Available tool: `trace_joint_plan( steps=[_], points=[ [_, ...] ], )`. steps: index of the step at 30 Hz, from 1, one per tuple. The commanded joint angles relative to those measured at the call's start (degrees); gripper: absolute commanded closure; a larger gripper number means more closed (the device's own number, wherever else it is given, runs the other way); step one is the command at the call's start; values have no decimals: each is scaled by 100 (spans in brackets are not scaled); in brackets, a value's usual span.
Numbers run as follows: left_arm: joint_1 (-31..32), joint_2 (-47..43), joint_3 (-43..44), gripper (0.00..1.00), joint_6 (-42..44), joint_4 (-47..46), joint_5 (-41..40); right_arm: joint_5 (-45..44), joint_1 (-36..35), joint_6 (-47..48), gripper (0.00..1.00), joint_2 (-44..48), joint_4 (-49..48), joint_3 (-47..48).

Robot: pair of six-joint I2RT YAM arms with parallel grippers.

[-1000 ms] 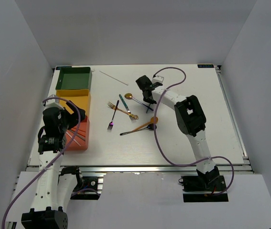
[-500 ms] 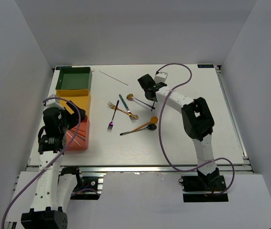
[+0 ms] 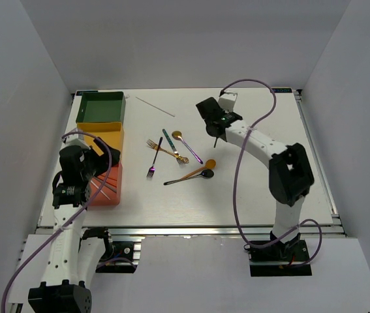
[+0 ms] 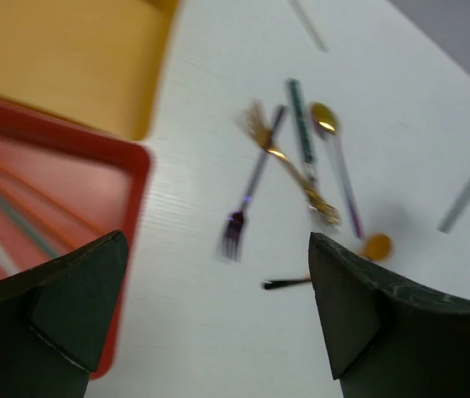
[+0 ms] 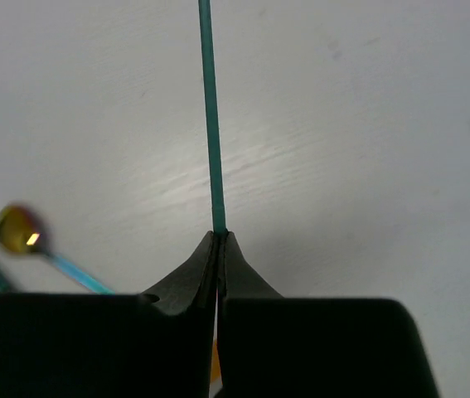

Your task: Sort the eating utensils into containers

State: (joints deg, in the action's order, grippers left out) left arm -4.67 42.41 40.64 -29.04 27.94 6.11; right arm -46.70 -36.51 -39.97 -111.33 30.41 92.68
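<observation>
Two arms | right end effector [image 5: 218, 236] pinches thin teal chopstick [image 5: 210, 116], clear only in wrist view | left end effector [image 4: 218, 315] gapes wide beside orange-red tray [image 4: 69, 186] | white table [image 3: 250, 189]

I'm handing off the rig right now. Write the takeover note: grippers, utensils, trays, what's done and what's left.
Right gripper: shut on a teal chopstick, lifted over the table.
Left gripper: open, empty, by the red tray.
Done: a few thin sticks lie in the red tray; green tray and yellow tray look empty.
Left: white stick, purple fork, gold fork, spoons mid-table.
</observation>
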Motion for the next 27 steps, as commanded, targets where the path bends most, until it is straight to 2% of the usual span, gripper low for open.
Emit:
trace_joint_plan(
  steps=[1,2,3,4,5,6,7,8,10,11,12,16,22,27],
  points=[
    [27,-14,-117,2,4,-637,1691,1977,-180,629,100,883,-1236,-923],
    [27,-31,-283,2,-136,-1033,2310,2659,-207,665,100,1033,-1553,-928],
    [36,-57,-503,2,-694,-1533,2968,3318,-233,665,100,1321,-2104,-1354],
    [36,-75,-740,2,-1135,-2860,3532,3960,-260,596,100,1455,-2414,-1576],
    [53,-93,-1212,2,-1644,-3639,4234,4993,-338,491,100,1587,-2731,-1804],
    [80,-110,-1399,2,-2493,-4256,4423,5352,-383,368,100,1875,-3038,-2250],
    [97,-110,-1523,2,-2719,-4976,4521,5686,-426,106,100,2008,-3781,-2472],
    [98,-102,-1524,2,-2660,-4922,4444,6272,-523,-28,100,2132,-4119,-2657],
    [106,-58,-1358,2,-2301,-4171,4207,6742,-646,-291,100,2422,-4900,-3045],
    [115,-6,-1314,2,-2230,-4200,4136,6988,-795,-345,100,2510,-5053,-3107],
    [106,-5,-1339,2,-2334,-4201,4161,7051,-866,-345,100,2528,-5054,-3099],
    [124,-57,-1515,2,-2976,-5192,4180,7367,-1130,-521,100,2572,-5264,-3160],
    [133,-40,-1489,3,-2844,-5017,4073,7491,-1455,-600,100,2485,-5371,-3011],
    [150,-5,-1551,12,-2941,-5176,4065,7474,-1622,-600,100,2318,-5388,-2835]
  ],
)
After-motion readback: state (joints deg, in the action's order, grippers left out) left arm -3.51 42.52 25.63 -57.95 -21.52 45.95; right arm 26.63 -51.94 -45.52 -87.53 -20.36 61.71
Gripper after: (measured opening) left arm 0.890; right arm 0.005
